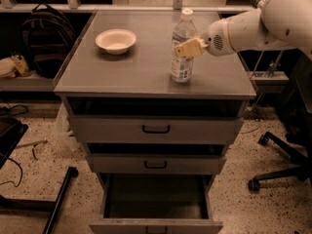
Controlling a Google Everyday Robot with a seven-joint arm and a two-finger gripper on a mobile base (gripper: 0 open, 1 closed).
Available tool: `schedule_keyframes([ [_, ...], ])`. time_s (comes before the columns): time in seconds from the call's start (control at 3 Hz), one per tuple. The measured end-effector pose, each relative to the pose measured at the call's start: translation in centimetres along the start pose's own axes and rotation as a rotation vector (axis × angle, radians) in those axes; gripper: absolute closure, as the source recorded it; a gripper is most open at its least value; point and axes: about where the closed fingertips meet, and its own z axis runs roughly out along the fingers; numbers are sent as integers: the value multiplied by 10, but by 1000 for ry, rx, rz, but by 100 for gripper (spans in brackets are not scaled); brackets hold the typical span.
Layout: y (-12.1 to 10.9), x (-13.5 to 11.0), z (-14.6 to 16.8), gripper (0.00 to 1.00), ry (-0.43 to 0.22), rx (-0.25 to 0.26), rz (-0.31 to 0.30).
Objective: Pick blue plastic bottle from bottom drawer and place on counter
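Observation:
The blue plastic bottle [182,62] stands upright on the counter [146,72], right of centre; it is clear, with a white cap and a bluish label. My gripper [189,47] reaches in from the right on its white arm [258,26]. Its yellowish fingers [187,48] are open around the bottle's upper body, one in front and the other hidden behind. The bottom drawer [156,224] is pulled out at the foot of the cabinet; its dark interior shows nothing inside.
A white bowl [116,40] sits on the counter's left rear. Two upper drawers with black handles [156,129] stand slightly ajar. A backpack [46,38] sits at the left. An office chair base [278,165] is at the right and a black stand leg [58,201] at the lower left.

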Motion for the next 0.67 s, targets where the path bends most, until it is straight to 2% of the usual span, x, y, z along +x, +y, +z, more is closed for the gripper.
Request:
schedule_keyframes([
  [0.33, 0, 0, 0, 11, 0, 0, 0],
  [0.67, 0, 0, 0, 0, 0, 0, 0],
])
